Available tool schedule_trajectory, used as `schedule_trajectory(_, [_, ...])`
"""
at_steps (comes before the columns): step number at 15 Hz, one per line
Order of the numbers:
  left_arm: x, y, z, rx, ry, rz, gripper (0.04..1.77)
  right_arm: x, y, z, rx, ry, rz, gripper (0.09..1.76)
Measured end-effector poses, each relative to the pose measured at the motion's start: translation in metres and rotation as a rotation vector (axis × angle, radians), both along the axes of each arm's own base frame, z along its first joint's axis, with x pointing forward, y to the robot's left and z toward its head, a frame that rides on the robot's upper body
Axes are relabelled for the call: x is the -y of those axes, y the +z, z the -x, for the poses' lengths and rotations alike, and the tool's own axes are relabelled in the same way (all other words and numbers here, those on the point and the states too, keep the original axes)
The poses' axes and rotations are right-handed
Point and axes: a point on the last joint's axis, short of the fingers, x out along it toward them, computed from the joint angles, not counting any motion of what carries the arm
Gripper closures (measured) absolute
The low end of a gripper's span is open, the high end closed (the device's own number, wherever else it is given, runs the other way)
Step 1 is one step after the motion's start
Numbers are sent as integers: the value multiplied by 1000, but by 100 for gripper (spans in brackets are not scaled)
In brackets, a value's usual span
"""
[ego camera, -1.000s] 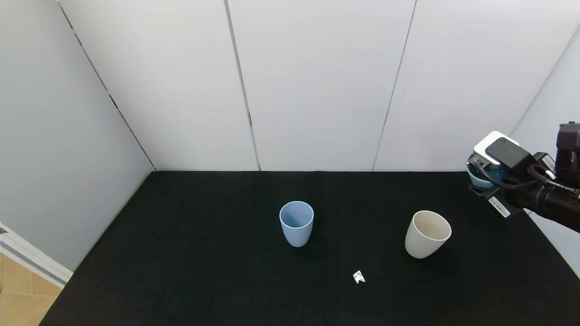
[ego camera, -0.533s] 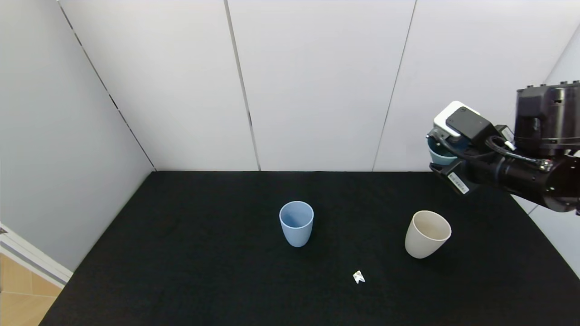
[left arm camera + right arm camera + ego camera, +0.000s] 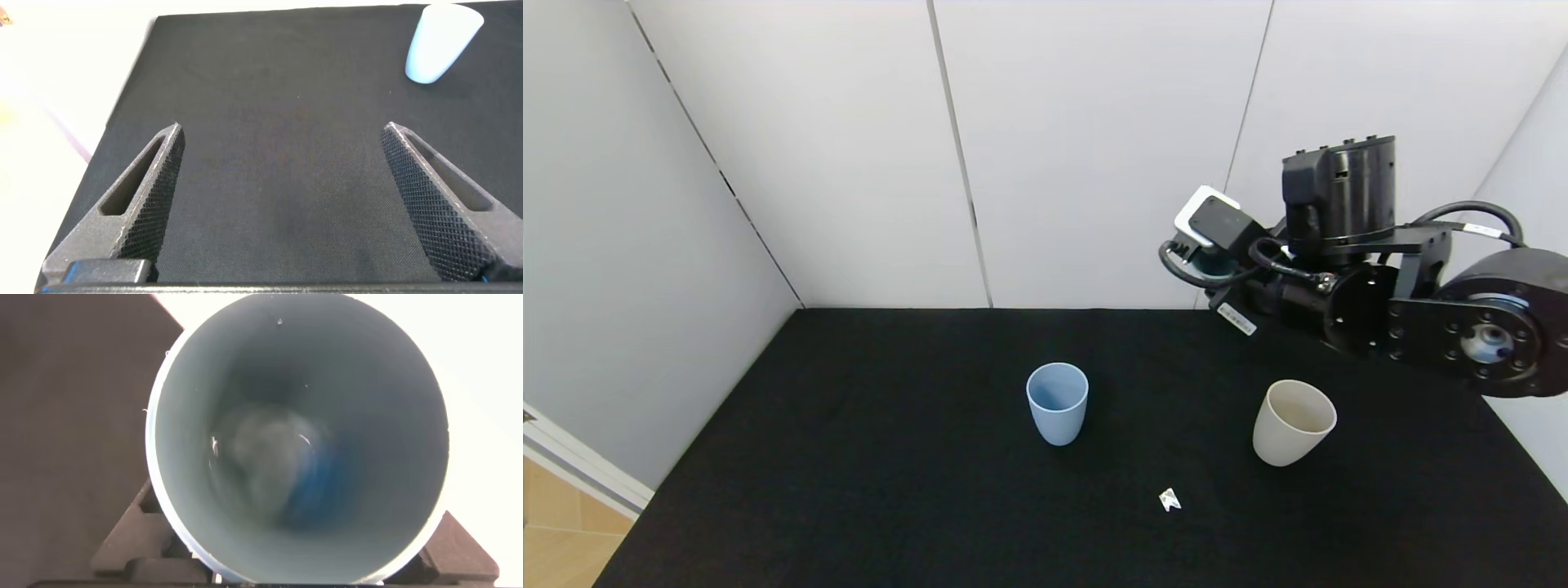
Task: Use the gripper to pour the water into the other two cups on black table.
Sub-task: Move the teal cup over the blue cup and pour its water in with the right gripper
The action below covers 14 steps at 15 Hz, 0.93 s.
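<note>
Hiding behind the right gripper (image 3: 1201,265), teal cup (image 3: 298,441) barely shows.

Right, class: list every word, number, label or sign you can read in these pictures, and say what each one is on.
No text can be read.
White barcode label on the right hand: print too small to read.
Small white scrap on the black table: any marking too small to tell.
Light blue cup, cream cup, teal cup: unmarked.

Wide bare black table (image 3: 866,457) flanks blue cup (image 3: 1057,403).
</note>
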Motion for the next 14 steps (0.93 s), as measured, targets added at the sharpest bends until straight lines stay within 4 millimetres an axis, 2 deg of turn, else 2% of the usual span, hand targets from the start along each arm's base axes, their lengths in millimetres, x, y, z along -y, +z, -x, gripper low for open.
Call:
schedule_trajectory(8, [0,0,0,0,0,0,9,-56,-16,-1,18,63,213,65])
schedule_trajectory(14, [0,0,0,0,0,0,9,-94,-32,-7,22,96,274,65])
